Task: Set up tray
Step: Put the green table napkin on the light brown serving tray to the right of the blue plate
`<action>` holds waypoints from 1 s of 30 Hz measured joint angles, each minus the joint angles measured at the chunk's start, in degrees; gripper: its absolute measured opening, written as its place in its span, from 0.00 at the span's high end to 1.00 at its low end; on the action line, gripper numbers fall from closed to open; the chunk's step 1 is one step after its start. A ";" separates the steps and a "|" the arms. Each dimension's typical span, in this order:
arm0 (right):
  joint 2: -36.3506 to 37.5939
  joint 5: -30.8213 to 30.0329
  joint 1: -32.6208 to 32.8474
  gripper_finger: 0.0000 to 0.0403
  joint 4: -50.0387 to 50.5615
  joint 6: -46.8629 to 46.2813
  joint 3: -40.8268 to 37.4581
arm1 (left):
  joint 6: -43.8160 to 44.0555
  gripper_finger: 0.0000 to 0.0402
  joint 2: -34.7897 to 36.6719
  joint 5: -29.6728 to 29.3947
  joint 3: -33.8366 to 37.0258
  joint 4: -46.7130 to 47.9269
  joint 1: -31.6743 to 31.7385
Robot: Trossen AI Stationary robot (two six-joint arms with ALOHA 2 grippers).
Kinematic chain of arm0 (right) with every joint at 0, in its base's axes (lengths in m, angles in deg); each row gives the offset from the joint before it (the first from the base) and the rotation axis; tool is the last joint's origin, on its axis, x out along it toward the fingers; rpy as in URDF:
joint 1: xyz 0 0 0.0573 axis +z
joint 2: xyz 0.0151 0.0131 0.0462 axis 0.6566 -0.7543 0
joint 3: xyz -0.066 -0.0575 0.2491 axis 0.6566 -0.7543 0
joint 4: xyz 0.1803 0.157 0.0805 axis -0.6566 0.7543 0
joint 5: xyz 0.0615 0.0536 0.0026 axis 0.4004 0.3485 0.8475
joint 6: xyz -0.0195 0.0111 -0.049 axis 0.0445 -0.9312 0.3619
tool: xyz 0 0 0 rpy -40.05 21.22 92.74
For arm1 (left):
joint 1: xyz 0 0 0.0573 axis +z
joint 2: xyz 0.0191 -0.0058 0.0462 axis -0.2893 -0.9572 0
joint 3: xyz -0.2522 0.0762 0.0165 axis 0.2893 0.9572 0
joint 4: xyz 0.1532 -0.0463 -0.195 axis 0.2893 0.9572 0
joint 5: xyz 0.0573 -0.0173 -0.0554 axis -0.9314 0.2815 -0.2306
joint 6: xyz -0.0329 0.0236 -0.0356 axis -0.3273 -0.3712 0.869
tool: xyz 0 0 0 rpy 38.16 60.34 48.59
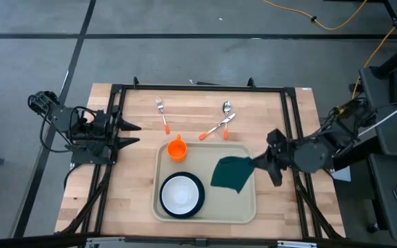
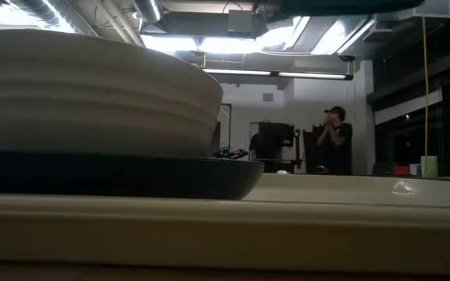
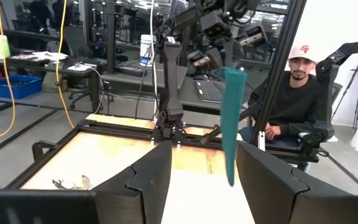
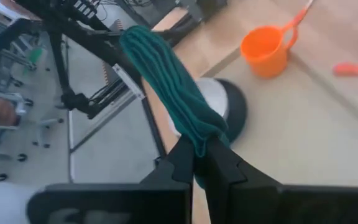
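A: Right gripper (image 4: 199, 160)?
B: Clamped on the green cloth (image 1: 231, 173), dangling over the tray's (image 1: 243, 207) right half.
A: Tray itself?
B: Near-centre on the table (image 1: 133, 179), holding orange cup (image 1: 176, 148), white bowl (image 1: 180, 194) on blue plate (image 1: 198, 200).
A: Left gripper (image 1: 134, 134)?
B: Fingers apart, parked left.

We can read no words or numbers anywhere. The nearest thing to a sign is a small red emblem on the front of the white cap (image 3: 299, 52) worn by the person seated beyond the table in the left wrist view, and we cannot make out what it shows.
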 joint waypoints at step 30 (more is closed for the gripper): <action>-12.31 1.57 9.77 0.96 4.77 -20.81 -2.50 | -1.01 0.57 0.00 1.52 0.00 1.40 0.01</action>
